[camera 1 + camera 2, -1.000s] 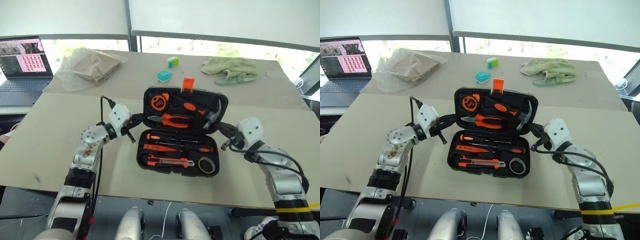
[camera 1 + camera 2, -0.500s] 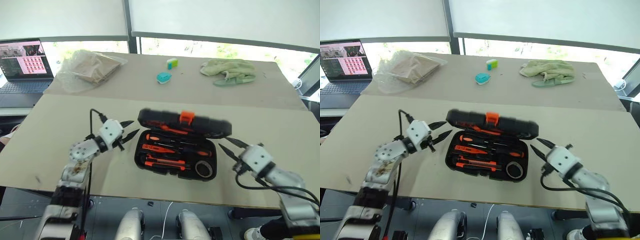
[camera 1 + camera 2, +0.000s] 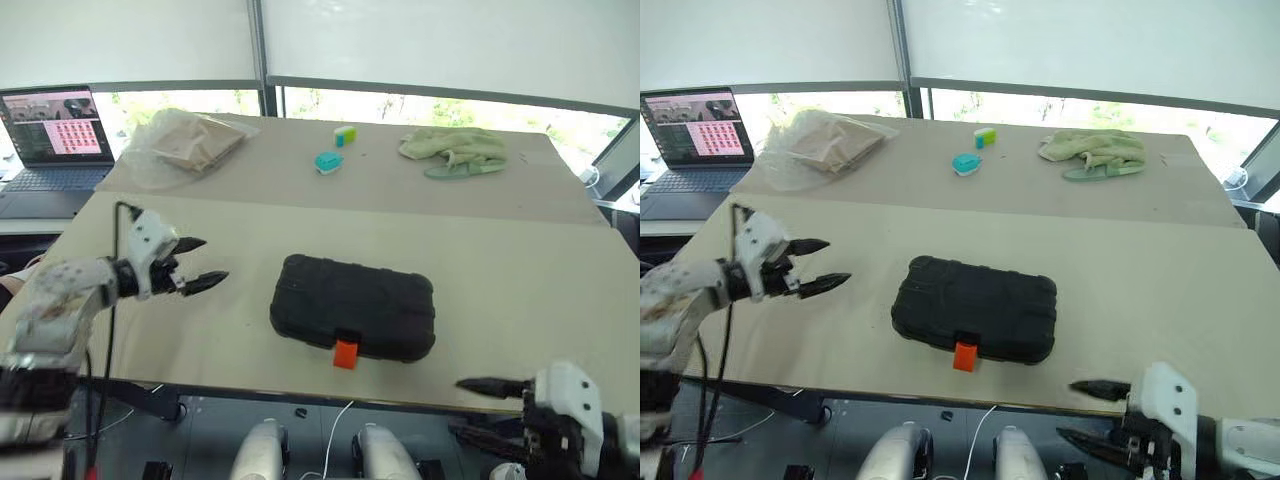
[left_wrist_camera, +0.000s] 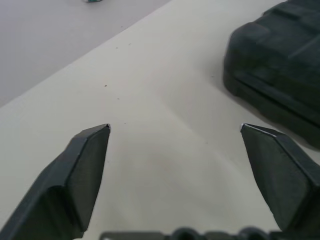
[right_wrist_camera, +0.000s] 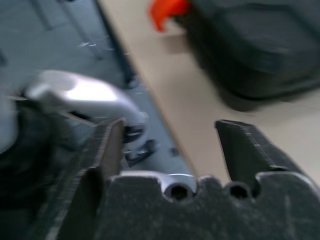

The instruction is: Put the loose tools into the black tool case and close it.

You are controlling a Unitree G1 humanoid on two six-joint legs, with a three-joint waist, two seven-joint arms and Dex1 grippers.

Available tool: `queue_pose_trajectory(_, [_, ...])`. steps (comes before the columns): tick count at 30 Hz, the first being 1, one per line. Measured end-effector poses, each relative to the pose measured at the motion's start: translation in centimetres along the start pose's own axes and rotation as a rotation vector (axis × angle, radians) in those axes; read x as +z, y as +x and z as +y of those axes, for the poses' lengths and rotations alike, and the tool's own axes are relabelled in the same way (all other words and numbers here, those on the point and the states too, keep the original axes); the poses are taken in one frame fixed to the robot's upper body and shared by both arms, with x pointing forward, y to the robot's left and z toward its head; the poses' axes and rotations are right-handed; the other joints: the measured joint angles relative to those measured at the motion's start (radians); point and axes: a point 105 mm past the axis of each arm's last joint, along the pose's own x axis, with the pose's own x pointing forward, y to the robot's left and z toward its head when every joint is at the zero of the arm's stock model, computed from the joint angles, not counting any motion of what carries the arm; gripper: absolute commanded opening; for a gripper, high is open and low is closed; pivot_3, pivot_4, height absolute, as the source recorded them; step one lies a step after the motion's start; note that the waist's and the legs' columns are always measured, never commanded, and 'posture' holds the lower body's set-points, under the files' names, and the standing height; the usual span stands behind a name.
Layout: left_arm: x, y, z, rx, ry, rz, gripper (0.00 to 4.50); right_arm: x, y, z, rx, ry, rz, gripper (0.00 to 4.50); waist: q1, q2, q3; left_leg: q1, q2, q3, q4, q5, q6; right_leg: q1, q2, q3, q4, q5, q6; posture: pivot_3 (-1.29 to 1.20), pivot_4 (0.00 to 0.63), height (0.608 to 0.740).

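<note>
The black tool case [image 3: 352, 306] lies shut and flat near the table's front edge, its orange latch [image 3: 345, 353] sticking out toward me. The loose tools are hidden. My left gripper [image 3: 214, 258] hovers open and empty to the case's left, pointing at it; in the left wrist view its fingers [image 4: 85, 165] frame bare table with the case [image 4: 280, 75] off to one side. My right gripper [image 3: 455, 406] is open and empty, low and in front of the table's front edge, to the right of the latch. The right wrist view shows the case [image 5: 260, 45] and latch [image 5: 167, 10] ahead.
At the back of the table [image 3: 520, 270] lie a green cloth [image 3: 455, 148], a teal object [image 3: 327, 160], a small green object [image 3: 346, 133] and a clear plastic bag [image 3: 185, 140]. A laptop [image 3: 55, 125] stands at the far left.
The case's lid has swung down and the case is shut. Both grippers opened and drew away: the left one to the left, the right one back and down past the table's edge.
</note>
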Motion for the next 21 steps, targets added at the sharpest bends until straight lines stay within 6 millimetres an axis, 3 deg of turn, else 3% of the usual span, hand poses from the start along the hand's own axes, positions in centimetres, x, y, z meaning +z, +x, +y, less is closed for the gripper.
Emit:
queue_pose_trajectory(3, [0.6, 3.6, 0.4, -0.073, 0.079, 0.009, 2.26, -0.1, 1.3, -1.0, -0.002, -0.041, 0.018, 1.25, 0.002, -0.002, -0.001, -0.009, -0.001, 0.003, 0.001, 0.003, 0.005, 0.000, 0.000, 0.000, -0.005, 0.006, 0.003, 0.00, 0.150, 0.740])
queue_pose_trajectory(6, [2.1, 6.9, -0.3, -0.142, 0.150, -0.021, 1.16, -0.2, 2.7, -2.3, -0.017, -0.073, 0.024, 0.10, 0.003, -0.002, -0.001, -0.019, -0.003, 0.005, 0.004, 0.002, 0.006, -0.008, 0.001, 0.000, -0.006, 0.013, 0.003, 0.00, 0.150, 0.740])
queue_pose_trajectory(9, [2.7, 9.1, -1.7, -0.234, 0.218, -0.026, 0.11, -0.3, 4.0, -3.2, -0.028, -0.093, 0.033, 0.00, 0.001, -0.003, -0.001, -0.028, -0.003, 0.004, 0.003, 0.001, 0.007, -0.016, 0.002, 0.001, -0.005, 0.013, 0.004, 0.00, 0.150, 0.740])
queue_pose_trajectory(13, [1.7, 10.3, -4.0, -0.380, 0.315, 0.014, 0.05, -0.9, 5.4, -4.6, -0.051, -0.128, 0.074, 0.00, -0.003, -0.003, -0.001, -0.031, -0.003, 0.004, 0.004, 0.001, 0.008, -0.019, 0.003, 0.000, -0.005, 0.013, 0.004, 0.00, 0.150, 0.740])
queue_pose_trajectory(17, [1.7, 9.5, -4.5, -0.469, 0.448, 0.040, 0.05, -0.8, 6.0, -7.0, -0.144, -0.163, 0.084, 0.00, -0.006, -0.003, -0.002, -0.030, -0.003, 0.004, 0.005, 0.001, 0.008, -0.018, 0.002, 0.001, -0.006, 0.015, 0.005, 0.00, 0.150, 0.740])
queue_pose_trajectory(21, [1.1, 8.5, -5.1, -0.565, 0.463, 0.054, 0.05, -0.6, 5.7, -9.9, -0.259, -0.168, 0.088, 0.00, -0.006, -0.003, -0.001, -0.031, -0.003, 0.005, 0.007, 0.002, 0.008, -0.017, 0.002, 0.001, -0.006, 0.017, 0.006, 0.00, 0.150, 0.740])
